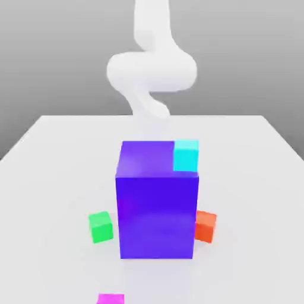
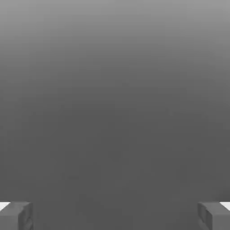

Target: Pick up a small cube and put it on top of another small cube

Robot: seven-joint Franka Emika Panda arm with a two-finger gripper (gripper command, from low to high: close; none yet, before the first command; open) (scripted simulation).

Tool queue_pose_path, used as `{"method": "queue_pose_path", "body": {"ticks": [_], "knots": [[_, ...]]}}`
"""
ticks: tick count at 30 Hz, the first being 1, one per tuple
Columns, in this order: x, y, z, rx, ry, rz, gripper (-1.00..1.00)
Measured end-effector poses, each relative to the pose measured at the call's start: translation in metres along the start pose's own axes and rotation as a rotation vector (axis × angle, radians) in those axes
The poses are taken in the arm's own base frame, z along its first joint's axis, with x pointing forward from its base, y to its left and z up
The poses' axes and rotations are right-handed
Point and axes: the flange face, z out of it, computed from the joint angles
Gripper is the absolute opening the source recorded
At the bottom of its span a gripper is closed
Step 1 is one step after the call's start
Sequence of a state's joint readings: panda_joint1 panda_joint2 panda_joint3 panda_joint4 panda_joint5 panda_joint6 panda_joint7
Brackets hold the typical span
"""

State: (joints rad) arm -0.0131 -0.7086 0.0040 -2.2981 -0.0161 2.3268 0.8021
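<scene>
Several small cubes lie on the white table (image 1: 53, 160). A green cube (image 1: 101, 227) sits at the exterior view's left of a tall purple block (image 1: 157, 214). An orange cube (image 1: 205, 226) peeks out at the block's right. A cyan cube (image 1: 186, 155) shows at the block's far right top corner; whether it rests on the block or stands behind it I cannot tell. A magenta cube (image 1: 110, 298) lies at the near edge. In the hand view my gripper (image 2: 115, 216) is open, its fingertips (image 2: 18, 215) wide apart with nothing between them, facing plain grey.
The tall purple block stands in the table's middle and hides what is behind it. The white arm (image 1: 151, 71) rises behind it at the table's far side. Bare tabletop stretches to the left and right of the block.
</scene>
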Motion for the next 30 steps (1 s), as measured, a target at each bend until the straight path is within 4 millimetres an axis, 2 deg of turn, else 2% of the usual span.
{"method": "queue_pose_path", "body": {"ticks": [4, 8, 13, 17, 24, 30], "knots": [[0.005, 0.004, 0.073, -0.094, -0.053, -0.006, 0.0], [0.005, 0.016, 0.144, -0.179, -0.111, -0.011, 0.0], [-0.004, 0.043, 0.229, -0.275, -0.192, -0.014, 0.0], [-0.017, 0.074, 0.294, -0.346, -0.263, -0.011, 0.0], [-0.059, 0.139, 0.396, -0.451, -0.401, -0.003, 0.0], [-0.108, 0.199, 0.468, -0.514, -0.514, 0.012, 0.0]]}}
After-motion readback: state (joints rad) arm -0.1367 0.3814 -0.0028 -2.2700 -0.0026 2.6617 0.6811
